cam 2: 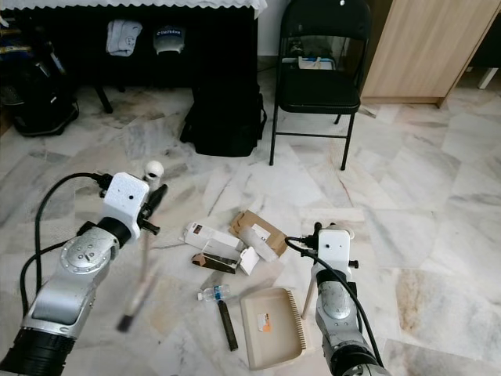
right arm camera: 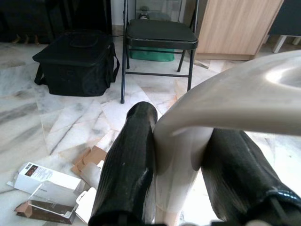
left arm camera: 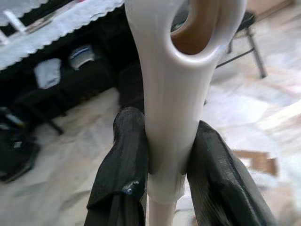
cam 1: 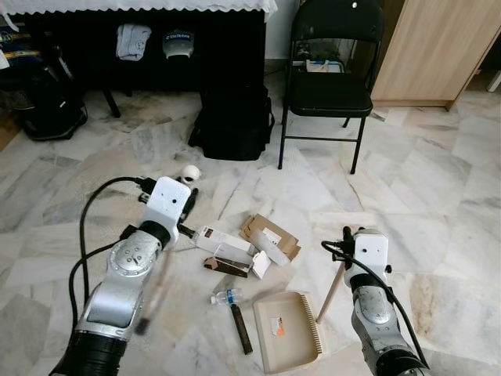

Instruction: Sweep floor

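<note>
While gripped: smooth cream broom handle (left arm camera: 171,122).

Litter crowds the middle of the marble floor; open tile lies to the right of the dustpan.

Taking the beige dustpan (cam 1: 286,330) as landmark: just beyond it, a white carton (cam 1: 221,245), a torn brown cardboard box (cam 1: 270,236) and other wrappers lie bunched together, blocking a straight path forward. Beside its left edge lie a small plastic bottle (cam 1: 226,297) and a dark stick-like piece (cam 1: 241,328). Left of these the broom's (cam 1: 155,291) stick slants down to the floor. Farther back, a black bag (cam 1: 232,121) and a black folding chair (cam 1: 331,86) stand side by side, with a narrow gap between them. To the dustpan's right the marble floor (cam 1: 446,227) runs bare up to the wooden cabinet (cam 1: 433,51).
</note>
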`<state>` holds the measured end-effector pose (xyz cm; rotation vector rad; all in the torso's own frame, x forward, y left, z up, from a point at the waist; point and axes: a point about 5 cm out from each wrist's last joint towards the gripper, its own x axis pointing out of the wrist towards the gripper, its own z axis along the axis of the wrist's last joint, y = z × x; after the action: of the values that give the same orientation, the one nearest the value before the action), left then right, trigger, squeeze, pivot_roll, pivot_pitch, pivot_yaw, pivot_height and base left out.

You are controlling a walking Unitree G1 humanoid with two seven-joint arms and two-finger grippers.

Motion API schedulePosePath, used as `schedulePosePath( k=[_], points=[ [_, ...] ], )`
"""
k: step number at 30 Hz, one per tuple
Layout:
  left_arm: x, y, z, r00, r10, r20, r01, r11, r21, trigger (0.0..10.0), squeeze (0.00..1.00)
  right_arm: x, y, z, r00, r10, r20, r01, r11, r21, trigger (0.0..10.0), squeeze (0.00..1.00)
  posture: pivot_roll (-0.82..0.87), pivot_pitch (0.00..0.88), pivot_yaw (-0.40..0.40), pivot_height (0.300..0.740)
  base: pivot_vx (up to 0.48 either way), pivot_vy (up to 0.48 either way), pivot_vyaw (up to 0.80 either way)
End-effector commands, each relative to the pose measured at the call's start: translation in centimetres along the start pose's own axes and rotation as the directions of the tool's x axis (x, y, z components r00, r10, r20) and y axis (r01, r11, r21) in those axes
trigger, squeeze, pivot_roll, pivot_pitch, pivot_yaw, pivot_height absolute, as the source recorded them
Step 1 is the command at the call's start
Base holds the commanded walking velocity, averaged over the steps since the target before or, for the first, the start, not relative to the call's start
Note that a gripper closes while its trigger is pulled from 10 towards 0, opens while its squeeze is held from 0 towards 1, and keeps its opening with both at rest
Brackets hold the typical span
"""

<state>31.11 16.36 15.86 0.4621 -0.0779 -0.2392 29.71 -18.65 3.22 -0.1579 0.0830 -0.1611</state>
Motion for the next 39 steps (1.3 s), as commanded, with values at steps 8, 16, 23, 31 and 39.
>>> schedulePosePath(
  k=[8, 16, 23, 31, 39],
  points=[
    [0.0, -1.4, -0.5, 0.995, -0.096, -0.005, 0.096, 0.984, 0.150, 10.0, 0.00, -0.8, -0.9, -1.7, 0.996, -0.014, -0.083, 0.011, 0.999, -0.041, 10.0, 0.00, 0.11, 0.120, -0.005, 0.740, 0.000, 0.000, 0.00],
    [-0.1, -2.7, -0.5, 0.983, -0.182, 0.004, 0.179, 0.971, 0.157, 10.0, 0.00, -0.8, -0.9, -1.7, 0.997, -0.014, -0.082, 0.011, 0.999, -0.042, 10.0, 0.00, 0.11, 0.121, -0.005, 0.740, 0.000, 0.000, 0.00],
    [-0.3, -3.1, -1.7, 0.972, -0.226, -0.069, 0.236, 0.915, 0.328, 10.0, 0.00, -0.8, -1.0, -1.7, 0.997, -0.016, -0.082, 0.012, 0.999, -0.043, 10.0, 0.00, 0.11, 0.119, -0.004, 0.740, 0.000, 0.000, 0.00],
    [-1.1, -3.9, -2.9, 0.940, -0.313, -0.135, 0.341, 0.853, 0.396, 10.0, 0.00, -0.8, -1.0, -1.7, 0.997, -0.015, -0.082, 0.011, 0.999, -0.044, 10.0, 0.00, 0.11, 0.115, -0.004, 0.740, 0.000, 0.000, 0.00],
    [-1.9, -4.2, -3.8, 0.879, -0.425, -0.215, 0.476, 0.780, 0.405, 10.0, 0.00, -0.7, -0.9, -1.6, 0.997, -0.008, -0.082, 0.005, 0.999, -0.043, 10.0, 0.00, 0.11, 0.112, -0.004, 0.740, 0.000, 0.000, 0.00]
  ],
)
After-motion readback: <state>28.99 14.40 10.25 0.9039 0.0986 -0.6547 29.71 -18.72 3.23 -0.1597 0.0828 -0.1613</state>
